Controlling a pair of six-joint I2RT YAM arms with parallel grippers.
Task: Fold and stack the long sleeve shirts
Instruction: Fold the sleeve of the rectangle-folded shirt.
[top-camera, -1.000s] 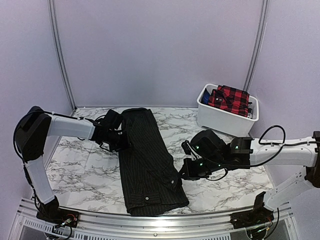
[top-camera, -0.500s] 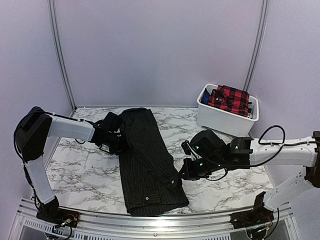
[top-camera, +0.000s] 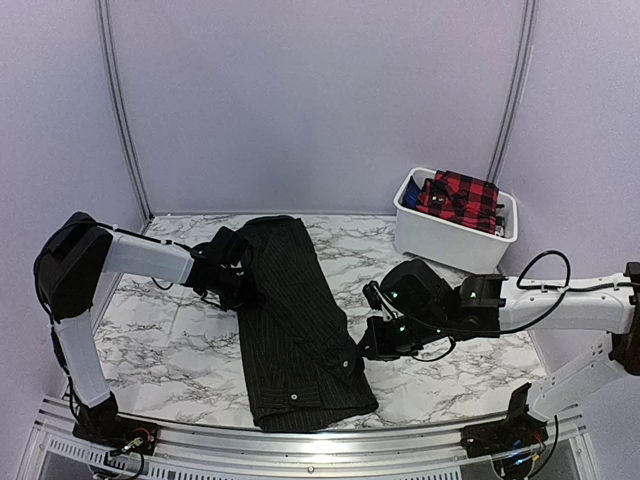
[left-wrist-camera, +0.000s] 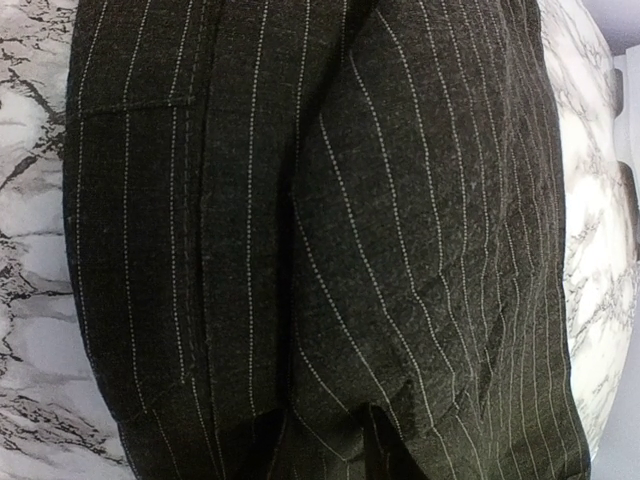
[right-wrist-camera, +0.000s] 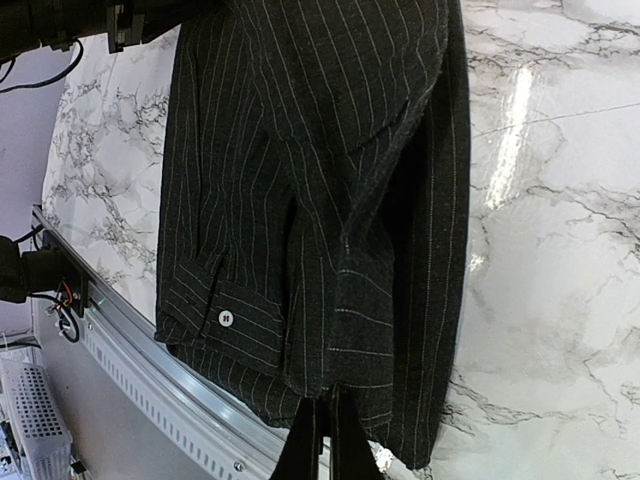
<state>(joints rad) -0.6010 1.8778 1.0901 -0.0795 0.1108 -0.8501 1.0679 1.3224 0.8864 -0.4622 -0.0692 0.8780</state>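
Note:
A black pinstriped long sleeve shirt (top-camera: 297, 320) lies folded into a long strip down the marble table. My left gripper (top-camera: 243, 287) sits at the strip's upper left edge. In the left wrist view cloth (left-wrist-camera: 320, 200) fills the frame, and the two dark fingertips (left-wrist-camera: 384, 455) stand a little apart, open, with a ridge of cloth between them. My right gripper (top-camera: 367, 350) is at the strip's lower right edge. Its fingers (right-wrist-camera: 327, 440) are shut together on the shirt's edge (right-wrist-camera: 340, 380). A red-and-black plaid shirt (top-camera: 458, 196) lies in the bin.
The white bin (top-camera: 440, 240) stands at the back right of the marble table (top-camera: 170, 330). A metal rail (top-camera: 300, 445) runs along the near edge, close below the shirt's cuff and its white button (right-wrist-camera: 225, 318). Purple walls close in the back and sides.
The left arm has lowered slightly at the shirt's left edge. The right arm and the shirt look unmoved.

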